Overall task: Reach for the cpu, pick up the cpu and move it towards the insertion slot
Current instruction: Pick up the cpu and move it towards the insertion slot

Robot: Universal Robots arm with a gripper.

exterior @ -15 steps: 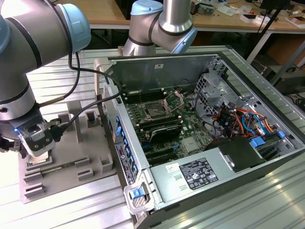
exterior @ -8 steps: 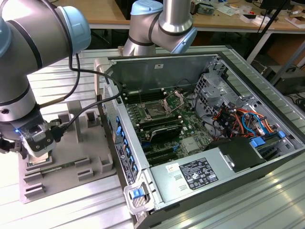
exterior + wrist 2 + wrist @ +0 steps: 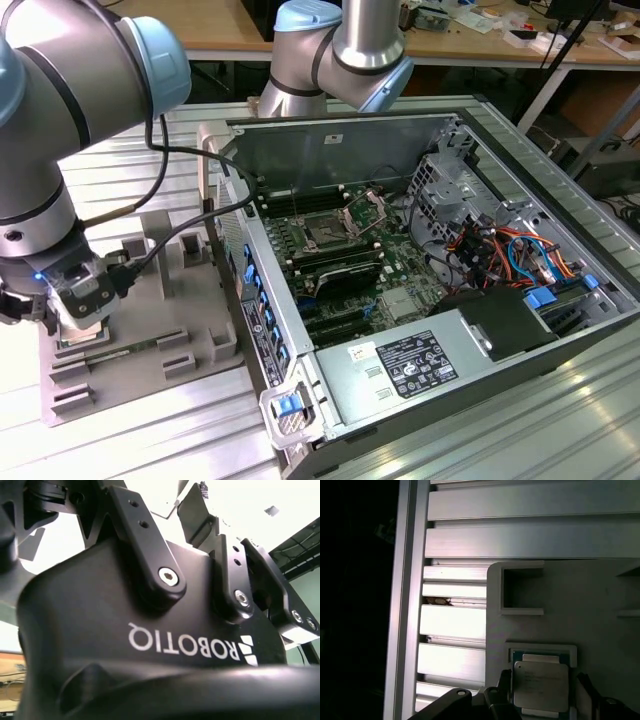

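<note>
Gripper [image 3: 72, 318] held low over grey plastic tray [image 3: 150, 325], jaws apart, cpu not yet gripped.
In first wrist view the cpu [image 3: 540, 686] is seen lying flat in a square tray recess: shiny silver lid w/ green edge, flanked by black fingers [image 3: 504, 690]. Slot [image 3: 325, 232], a dark square in a steel frame on green board, is seen well apart, inside open sheet-metal case [image 3: 330, 150] twd exterior view's right.
</note>
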